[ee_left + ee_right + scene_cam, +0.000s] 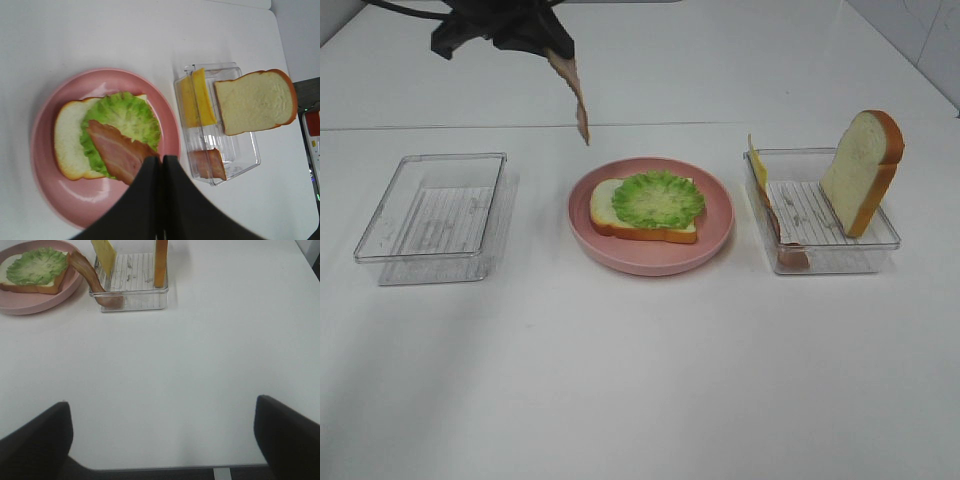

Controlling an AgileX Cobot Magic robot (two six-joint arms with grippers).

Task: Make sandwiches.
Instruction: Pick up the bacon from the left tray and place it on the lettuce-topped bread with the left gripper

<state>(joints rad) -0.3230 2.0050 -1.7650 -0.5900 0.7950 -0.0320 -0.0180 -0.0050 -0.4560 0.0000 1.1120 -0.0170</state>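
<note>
One bread slice [605,205] lies flat with green lettuce [658,197] on top, on the pink plate [715,235] in the middle of the table [640,380]. A bacon strip [577,95] hangs in the air over the plate's far side, pinched tight in the jaws of the left gripper [161,162]. The clear tray [880,245] on the right holds a second bread slice [860,170] standing up, yellow cheese [757,160] and a pinkish meat piece [792,257], and the right gripper [162,440] has its jaws spread wide over the table, nearer than that tray.

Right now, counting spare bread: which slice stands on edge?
The slice in the clear tray with the cheese stands upright; the other slice lies flat on the pink plate under lettuce.
</note>
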